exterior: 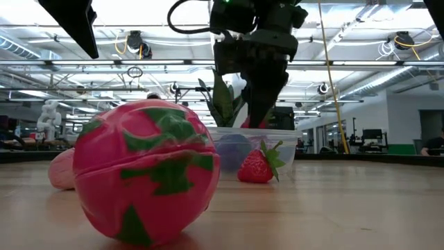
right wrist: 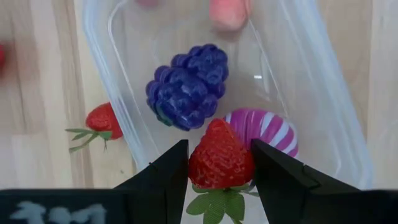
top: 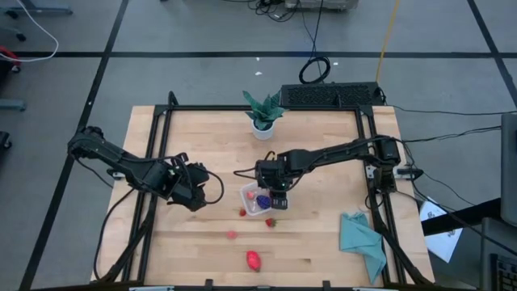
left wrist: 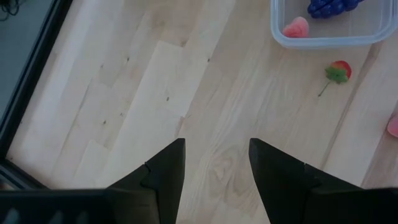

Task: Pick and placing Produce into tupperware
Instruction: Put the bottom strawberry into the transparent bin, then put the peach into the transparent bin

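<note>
The clear tupperware (top: 250, 200) sits mid-table. It contains purple grapes (right wrist: 186, 87), a purple-and-white striped piece (right wrist: 267, 132) and a pink piece (right wrist: 229, 12). My right gripper (right wrist: 221, 165) hangs over it, shut on a red strawberry (right wrist: 221, 158). Loose on the wood lie a second strawberry (top: 271, 222), a small red piece (top: 242, 212), a pink piece (top: 232, 234) and a large red-pink fruit (top: 254, 259). My left gripper (left wrist: 216, 165) is open over bare wood, left of the tupperware (left wrist: 329, 37). My right gripper pinches the red strawberry by its two sides (right wrist: 199, 163), one finger on each flank, just above the green leaf cap (right wrist: 217, 202). The fingers (exterior: 260, 90) come from above, pointing down. The strawberry hangs over the tupperware's inside, tip toward the grapes.
A potted green plant (top: 263, 113) stands at the table's far edge. A teal cloth (top: 361, 241) lies near the right front corner. Black frame rails (top: 153, 145) run along both sides. Bare wood lies between the left gripper and the tupperware.
</note>
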You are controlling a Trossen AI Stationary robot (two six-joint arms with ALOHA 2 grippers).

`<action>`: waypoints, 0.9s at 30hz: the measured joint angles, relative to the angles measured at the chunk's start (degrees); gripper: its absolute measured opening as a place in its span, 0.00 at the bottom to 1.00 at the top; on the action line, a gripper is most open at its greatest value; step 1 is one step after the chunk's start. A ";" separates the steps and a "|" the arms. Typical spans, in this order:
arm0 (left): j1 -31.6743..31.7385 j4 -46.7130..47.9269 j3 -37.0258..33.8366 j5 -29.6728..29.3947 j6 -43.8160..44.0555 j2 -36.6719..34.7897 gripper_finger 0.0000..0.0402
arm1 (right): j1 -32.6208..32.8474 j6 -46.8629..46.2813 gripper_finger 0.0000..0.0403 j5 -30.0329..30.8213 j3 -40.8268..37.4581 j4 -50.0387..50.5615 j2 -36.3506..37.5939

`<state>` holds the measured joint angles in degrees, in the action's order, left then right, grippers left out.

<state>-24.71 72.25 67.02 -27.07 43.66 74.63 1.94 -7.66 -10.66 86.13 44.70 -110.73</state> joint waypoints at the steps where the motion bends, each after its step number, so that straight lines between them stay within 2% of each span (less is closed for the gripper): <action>1: 0.00 0.00 0.00 0.00 0.00 -0.02 0.46 | 0.20 -0.04 0.38 0.00 0.00 -0.05 0.01; 14: 0.00 -0.02 0.00 0.00 0.20 0.00 0.46 | 1.15 -0.17 0.38 0.07 0.00 -0.49 -0.01; 27: 0.00 -0.03 0.00 -0.02 0.28 -0.01 0.46 | 1.18 0.11 0.45 0.07 -0.04 -1.75 -0.01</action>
<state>-24.71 72.21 67.02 -27.09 43.94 74.62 3.11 -7.55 -10.59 86.08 42.94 -110.74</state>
